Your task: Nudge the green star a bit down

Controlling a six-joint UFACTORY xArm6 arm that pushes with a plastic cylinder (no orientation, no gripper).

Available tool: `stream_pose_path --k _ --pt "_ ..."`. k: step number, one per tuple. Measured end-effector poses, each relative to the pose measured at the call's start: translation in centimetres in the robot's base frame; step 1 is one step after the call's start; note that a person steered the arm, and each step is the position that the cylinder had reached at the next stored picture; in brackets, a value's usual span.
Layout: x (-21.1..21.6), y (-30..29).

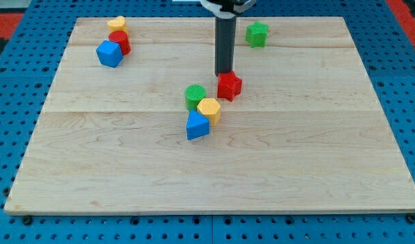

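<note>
The green star (257, 34) lies near the view's top, right of centre, on the wooden board (316, 149). My tip (224, 73) is at the lower end of the dark rod, down and to the left of the green star and well apart from it. The tip stands right at the top edge of a red block (229, 86), touching or nearly touching it.
A green round block (195, 95), a yellow block (209, 109) and a blue block (197, 126) cluster just left of and below the red block. At the top left sit a yellow block (116, 23), a red block (119, 41) and a blue block (109, 53).
</note>
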State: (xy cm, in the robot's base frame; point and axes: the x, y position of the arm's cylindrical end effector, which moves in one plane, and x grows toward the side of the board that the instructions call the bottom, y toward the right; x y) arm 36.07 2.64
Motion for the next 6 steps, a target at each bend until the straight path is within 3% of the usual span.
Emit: stream_pose_path --k 1,2,3,4,5,6 --pt "-6.9 6.9" --pt "-10.4 17.4" --pt "-16.0 14.0" --pt "-14.4 3.5" --pt "-8.2 -0.4" --pt "-12.1 2.2"
